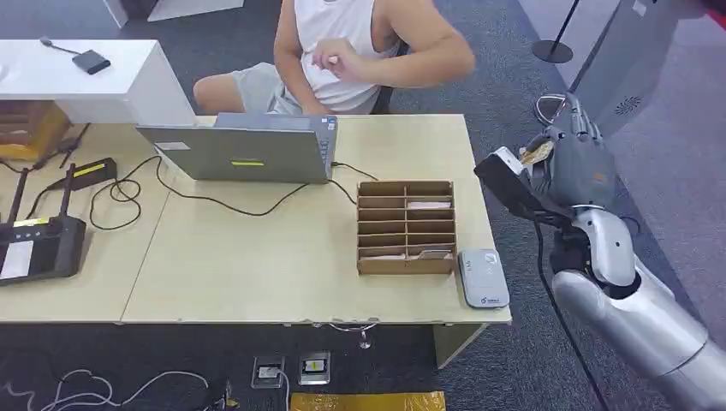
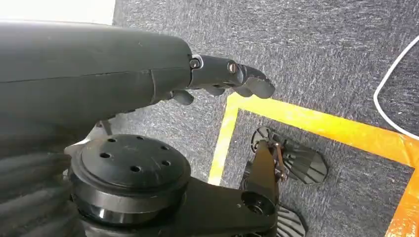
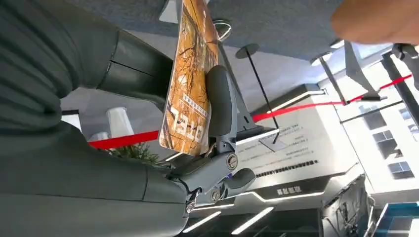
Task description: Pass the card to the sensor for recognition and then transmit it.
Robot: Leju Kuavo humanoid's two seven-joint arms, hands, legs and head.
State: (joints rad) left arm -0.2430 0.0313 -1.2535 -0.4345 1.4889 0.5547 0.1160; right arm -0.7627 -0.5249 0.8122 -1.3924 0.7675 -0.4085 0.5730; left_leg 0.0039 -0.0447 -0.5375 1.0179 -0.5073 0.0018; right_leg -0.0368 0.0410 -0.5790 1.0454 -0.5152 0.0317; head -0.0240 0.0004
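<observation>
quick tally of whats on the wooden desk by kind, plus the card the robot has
laptop: 1
cardboard slot organiser: 1
card sensor: 1
router with antennas: 1
black adapter with cable: 1
card, held in the right hand: 1
total: 6

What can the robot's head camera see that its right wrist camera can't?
Only the head view shows the table, the laptop, the card box, the grey sensor beside the box, and a person sitting behind the table. Only the right wrist view shows the card's orange tree picture up close, with the index finger pressing on it, and a red rope barrier behind. Both show the right hand holding the card, raised off to the side of the table.
</observation>
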